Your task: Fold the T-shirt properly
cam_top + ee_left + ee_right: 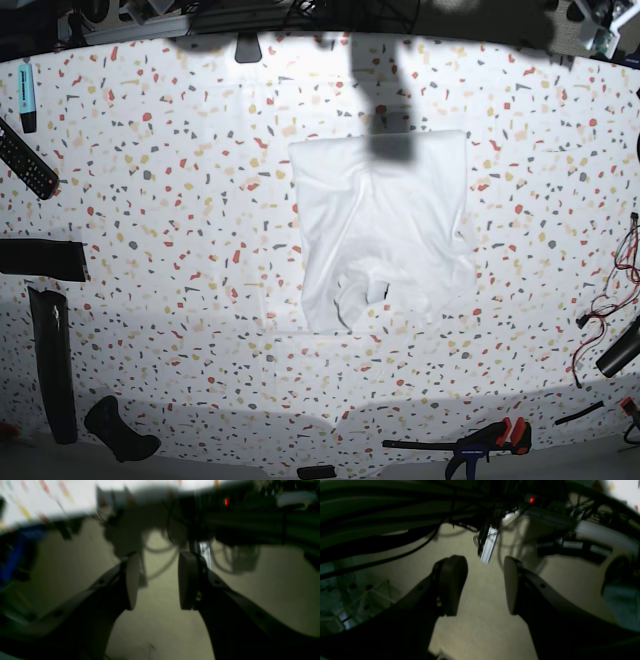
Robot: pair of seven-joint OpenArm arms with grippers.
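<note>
The white T-shirt lies flat on the speckled tabletop in the base view. It is folded into a rough rectangle, with a small crease at its near edge. My left gripper is open and empty, and its view shows a beige floor and cables, not the shirt. My right gripper is also open and empty over the same kind of floor. Neither gripper clearly shows in the base view, and neither touches the shirt.
A black remote and a light blue marker lie at the far left. Black bars lie at the near left. A clamp with red grips sits at the front edge. Red and black cables hang at the right.
</note>
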